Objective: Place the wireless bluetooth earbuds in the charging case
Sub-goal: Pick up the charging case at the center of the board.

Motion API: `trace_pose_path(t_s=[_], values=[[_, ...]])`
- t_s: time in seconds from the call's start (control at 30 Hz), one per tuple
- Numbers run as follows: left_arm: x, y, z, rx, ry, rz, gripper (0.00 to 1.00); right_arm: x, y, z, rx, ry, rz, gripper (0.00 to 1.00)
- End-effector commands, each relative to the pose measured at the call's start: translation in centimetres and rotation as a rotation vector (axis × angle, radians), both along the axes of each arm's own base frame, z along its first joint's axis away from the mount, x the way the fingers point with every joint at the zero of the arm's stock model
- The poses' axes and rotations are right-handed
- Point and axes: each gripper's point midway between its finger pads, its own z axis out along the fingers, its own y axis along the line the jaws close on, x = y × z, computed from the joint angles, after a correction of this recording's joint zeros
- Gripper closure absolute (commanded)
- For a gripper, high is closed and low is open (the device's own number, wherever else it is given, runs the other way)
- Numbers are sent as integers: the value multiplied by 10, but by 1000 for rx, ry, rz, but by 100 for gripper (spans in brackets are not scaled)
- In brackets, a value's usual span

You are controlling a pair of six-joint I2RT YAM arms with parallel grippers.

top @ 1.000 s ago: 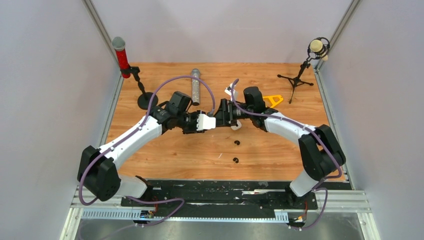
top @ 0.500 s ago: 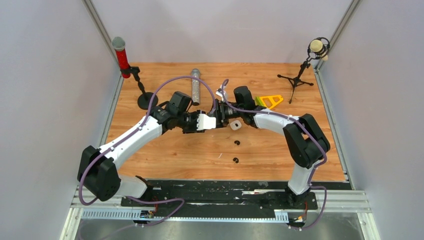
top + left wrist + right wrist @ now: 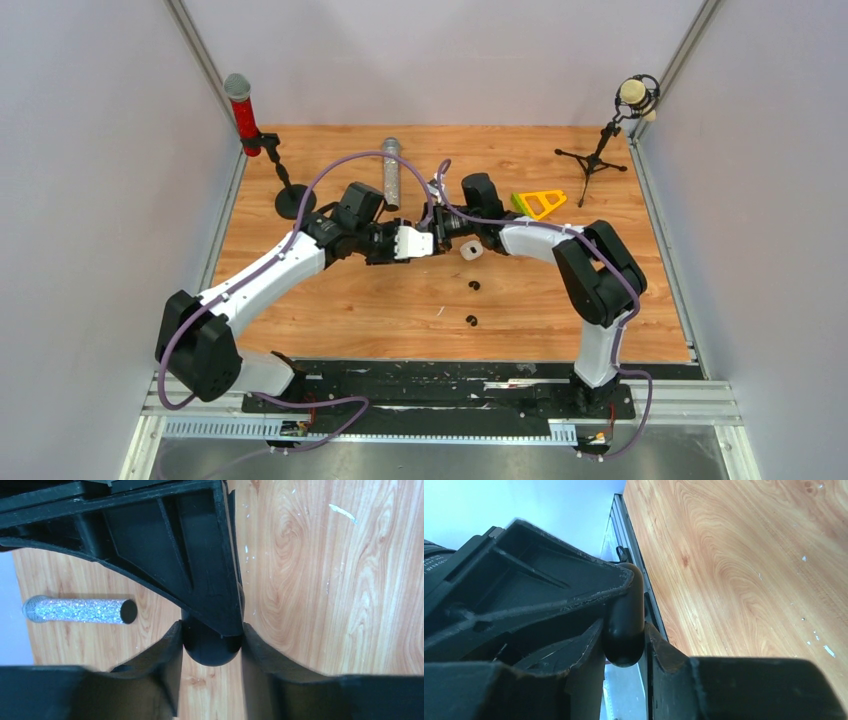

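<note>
The left jaws stand partly open and grip a black case [image 3: 210, 652] across its broad, rounded side. The right jaws are set narrower and close on the same case from the opposite end, one finger against each flat face. Both arms meet at it over the middle of the table [image 3: 330, 300].

Two black earbuds lie loose on the wood, on the side of the case toward the arm bases and slightly toward the right arm. The first earbud [image 3: 474, 286] is near the case; the second earbud [image 3: 470, 320] lies farther from it, apart from the first.

A small white piece [image 3: 470, 250] with a dark hole sits on the table just beside the case, on the right arm's side; I cannot tell what it is. A thin white sliver [image 3: 438, 311] lies toward the bases from the case, near the second earbud.

Beyond the case lies a glittery microphone [image 3: 390, 178]. Farther off on the left stands a red microphone [image 3: 240, 105]. A yellow triangle [image 3: 540, 203] rests to the right of the case.
</note>
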Motion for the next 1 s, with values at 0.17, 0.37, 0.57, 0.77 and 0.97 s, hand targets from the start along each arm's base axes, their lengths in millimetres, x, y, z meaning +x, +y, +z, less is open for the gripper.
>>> trace_pose_path(t_s=[0.17,0.37,0.57,0.77,0.97], values=[[22,-8,40,-92,-25,153,1,0,-3,52,98,-200,48,100],[-11,-19,96,-285,209,121,0,-9,-29,119,106,-606,-17,100],[-51,-20,157,-405,399,50,0,-45,-63,188,187,-987,-95,100],[-81,-25,205,-494,521,11,5,-67,-75,236,279,-1149,-145,100],[-82,-22,243,-517,510,58,17,-85,-84,275,365,-1282,-187,100]])
